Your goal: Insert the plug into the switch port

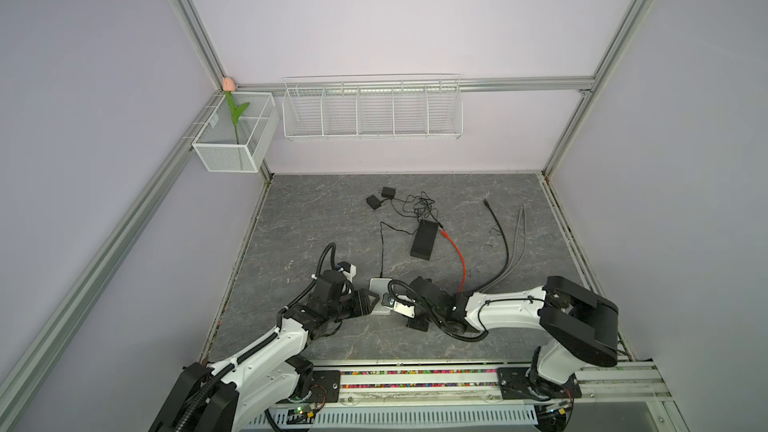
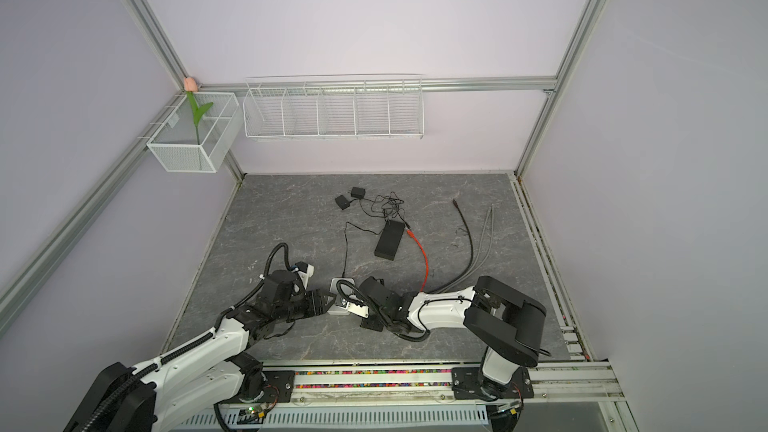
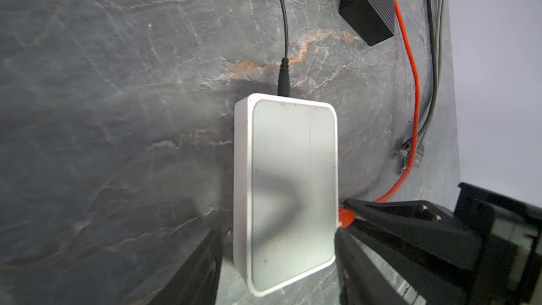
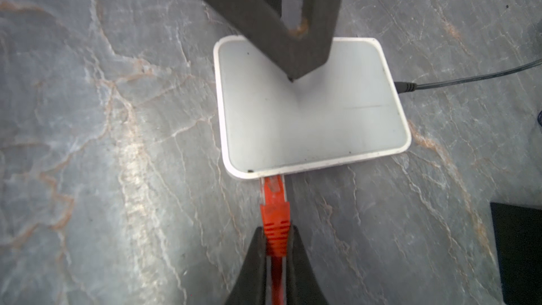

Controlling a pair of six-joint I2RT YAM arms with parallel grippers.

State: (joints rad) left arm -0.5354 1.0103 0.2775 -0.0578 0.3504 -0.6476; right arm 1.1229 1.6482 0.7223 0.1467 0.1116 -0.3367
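Observation:
The white switch (image 1: 379,286) (image 2: 337,309) lies flat on the grey mat, with a black power lead (image 3: 284,77) plugged into one short end. My right gripper (image 4: 277,230) is shut on the boot of the orange plug (image 4: 274,200). The plug's clear head meets the switch's (image 4: 308,127) long side wall under the rim, and the port itself is hidden. My left gripper (image 3: 281,230) is open, with one finger on each side of the switch's (image 3: 293,186) other end. A strip of mat shows between one finger (image 3: 205,259) and the switch. The plug (image 3: 346,218) sits just beyond the other finger.
The orange cable (image 1: 459,259) trails back toward a black box (image 1: 424,238). Two black adapters (image 1: 380,197) and tangled thin wires (image 1: 419,205) lie behind it. Grey cables (image 1: 515,243) and a black cable (image 1: 498,230) run along the right. Wire baskets (image 1: 372,110) hang on the back wall.

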